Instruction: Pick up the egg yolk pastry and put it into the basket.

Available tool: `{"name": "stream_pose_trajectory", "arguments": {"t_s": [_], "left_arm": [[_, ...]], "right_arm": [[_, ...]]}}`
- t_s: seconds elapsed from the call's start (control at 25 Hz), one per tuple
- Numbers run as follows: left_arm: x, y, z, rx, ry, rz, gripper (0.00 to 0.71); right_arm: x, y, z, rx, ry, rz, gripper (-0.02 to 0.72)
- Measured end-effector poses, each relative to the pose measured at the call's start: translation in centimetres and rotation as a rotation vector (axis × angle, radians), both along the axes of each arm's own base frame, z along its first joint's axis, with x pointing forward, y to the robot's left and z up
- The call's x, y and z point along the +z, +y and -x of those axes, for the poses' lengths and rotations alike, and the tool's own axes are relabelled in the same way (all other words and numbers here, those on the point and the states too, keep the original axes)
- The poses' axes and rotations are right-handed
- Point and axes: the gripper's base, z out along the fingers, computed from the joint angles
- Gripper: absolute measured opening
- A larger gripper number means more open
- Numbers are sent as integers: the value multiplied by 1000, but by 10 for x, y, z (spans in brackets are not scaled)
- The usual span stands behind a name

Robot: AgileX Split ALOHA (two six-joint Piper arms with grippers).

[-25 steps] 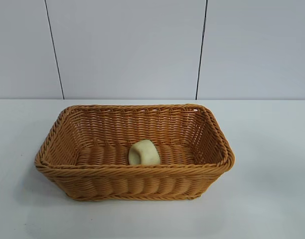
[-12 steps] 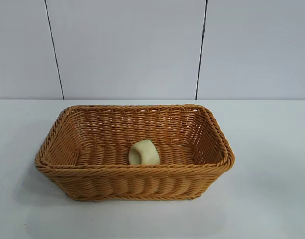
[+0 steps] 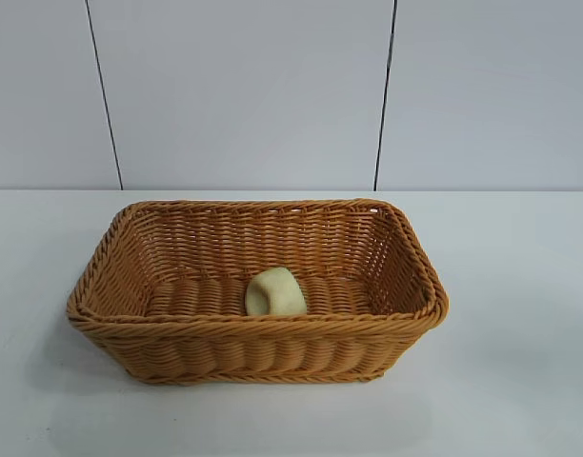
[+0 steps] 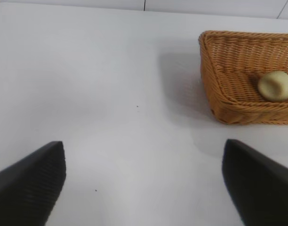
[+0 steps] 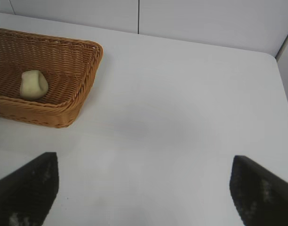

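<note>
White table (image 3: 520,286); pale panelled wall (image 3: 244,86) behind, 2 dark vertical seams.

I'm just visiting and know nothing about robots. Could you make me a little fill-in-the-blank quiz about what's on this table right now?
1. The egg yolk pastry lies inside the ____.
2. The basket stands on a ____ table.
3. The left end effector and the right end effector both have their fingers ____, holding nothing.

Missing words: basket; white; open

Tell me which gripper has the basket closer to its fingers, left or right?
Neither clearly: the left gripper and right gripper both sit open over bare table, each apart from the basket holding the egg yolk pastry.
</note>
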Motion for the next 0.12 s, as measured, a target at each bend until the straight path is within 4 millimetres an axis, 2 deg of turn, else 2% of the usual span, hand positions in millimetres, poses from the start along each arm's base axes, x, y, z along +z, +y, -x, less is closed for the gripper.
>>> {"name": "stream_pose_trajectory", "arguments": {"t_s": [0.12], "left_arm": [[0,0,0,0,0,0,696]], "right_arm": [[0,0,0,0,0,0,685]]}}
